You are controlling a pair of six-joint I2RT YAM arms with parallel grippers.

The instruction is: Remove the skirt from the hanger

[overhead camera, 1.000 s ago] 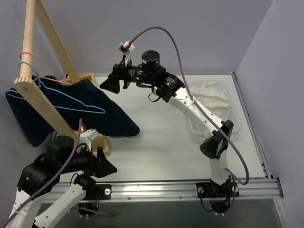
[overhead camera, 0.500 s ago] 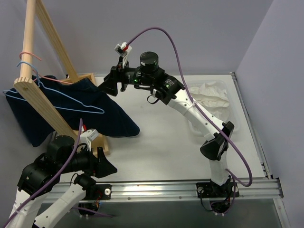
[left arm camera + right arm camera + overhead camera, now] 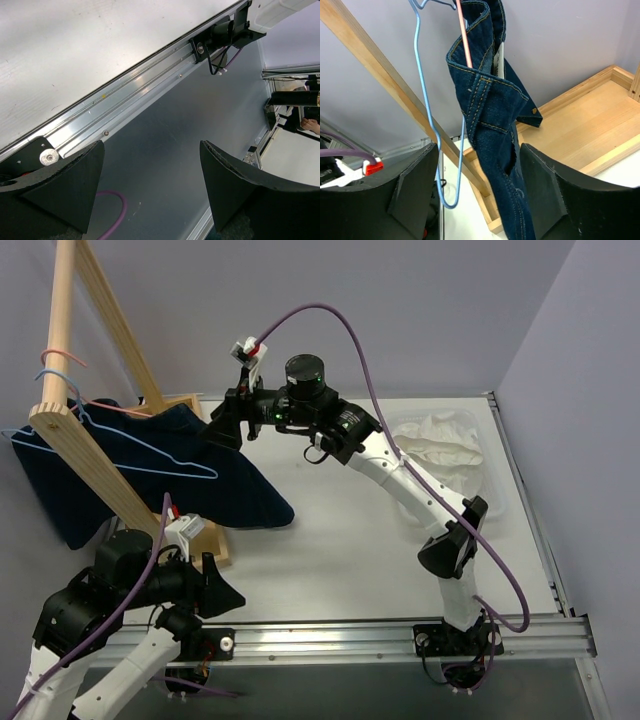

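Observation:
A white cloth (image 3: 440, 438) lies in a crumpled heap at the table's back right. The light-blue wire hanger (image 3: 130, 455) hangs bare on the wooden rack at the left. In the right wrist view it (image 3: 421, 100) hangs just left of the navy denim skirt. My right gripper (image 3: 222, 423) is open and empty, raised next to the denim, with the hanger's lower corner and the denim between its fingers' lines of sight (image 3: 480, 190). My left gripper (image 3: 222, 592) is open and empty over the front rail (image 3: 152, 185).
The navy denim skirt (image 3: 210, 480) hangs on a thin pink wire hanger (image 3: 465, 40) on the wooden rack (image 3: 85, 440), whose slanted beam (image 3: 385, 80) and wooden base tray (image 3: 580, 120) stand beside the right gripper. An aluminium rail (image 3: 140, 95) runs along the front edge.
My right gripper has moved a little left, beside the denim skirt. The left arm has hardly moved.

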